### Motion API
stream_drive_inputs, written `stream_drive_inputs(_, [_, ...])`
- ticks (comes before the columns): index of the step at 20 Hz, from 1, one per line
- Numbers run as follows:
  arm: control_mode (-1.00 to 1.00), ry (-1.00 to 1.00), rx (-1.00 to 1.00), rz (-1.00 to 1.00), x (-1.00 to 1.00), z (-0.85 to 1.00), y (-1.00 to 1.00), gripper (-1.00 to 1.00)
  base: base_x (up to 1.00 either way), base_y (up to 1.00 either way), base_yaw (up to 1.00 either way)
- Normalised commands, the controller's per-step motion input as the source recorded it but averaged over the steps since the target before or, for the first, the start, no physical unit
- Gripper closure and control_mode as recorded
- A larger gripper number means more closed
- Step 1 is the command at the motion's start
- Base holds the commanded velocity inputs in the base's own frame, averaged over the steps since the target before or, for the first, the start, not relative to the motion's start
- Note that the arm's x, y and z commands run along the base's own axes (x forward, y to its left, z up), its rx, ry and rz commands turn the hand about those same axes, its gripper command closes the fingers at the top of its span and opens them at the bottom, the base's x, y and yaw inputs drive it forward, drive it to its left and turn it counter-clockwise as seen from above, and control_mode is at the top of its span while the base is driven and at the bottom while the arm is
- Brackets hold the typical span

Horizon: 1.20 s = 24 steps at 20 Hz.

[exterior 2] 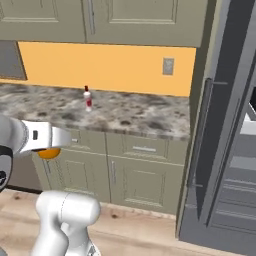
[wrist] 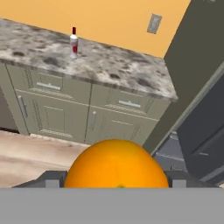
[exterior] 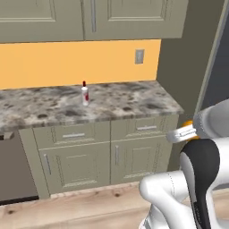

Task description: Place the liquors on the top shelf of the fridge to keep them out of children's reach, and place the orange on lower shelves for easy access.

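Observation:
The orange [wrist: 116, 168] sits large at the bottom of the hand view, held between the fingers of my gripper [wrist: 116, 183], which is shut on it. From the right base view the orange [exterior 2: 49, 153] peeks out under the hand [exterior 2: 52, 140], in the air in front of the cabinets. A sliver of the orange [exterior: 187, 122] shows behind the hand in the left base view. One liquor bottle [exterior: 84, 94] [exterior 2: 88, 99] [wrist: 74, 43] with a red cap stands upright on the speckled counter [exterior 2: 135, 115], far from the gripper. The grey fridge [exterior 2: 220, 130] stands open at the right, with its inner shelves cut off by the frame edge.
Beige base cabinets [exterior 2: 140, 175] with drawers run under the counter, and upper cupboards [exterior: 89, 18] hang above. A wall outlet [exterior 2: 168, 65] sits on the orange backsplash. The fridge door with its long dark bar handle [exterior 2: 204, 135] juts out beside the counter's end. A wooden floor [exterior: 67, 210] lies below.

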Motion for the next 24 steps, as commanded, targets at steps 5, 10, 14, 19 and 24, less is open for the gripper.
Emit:
stream_drive_inputs(5, [1.00,0.00,0.00,0.00,0.00,0.00,0.00,1.00,-0.27,-0.74,-0.04])
stream_drive_inputs(10, [1.00,0.00,0.00,0.00,0.00,0.00,0.00,1.00,-0.07,-0.84,-0.04])
stream_drive_inputs(14, [1.00,0.00,0.00,0.00,0.00,0.00,0.00,1.00,0.00,-0.92,-0.02])
stream_drive_inputs(19, [1.00,0.00,0.00,0.00,0.00,0.00,0.00,1.00,0.00,-0.97,0.00])
stream_drive_inputs(24, [1.00,0.00,0.00,0.00,0.00,0.00,0.00,1.00,0.00,-0.94,0.00])
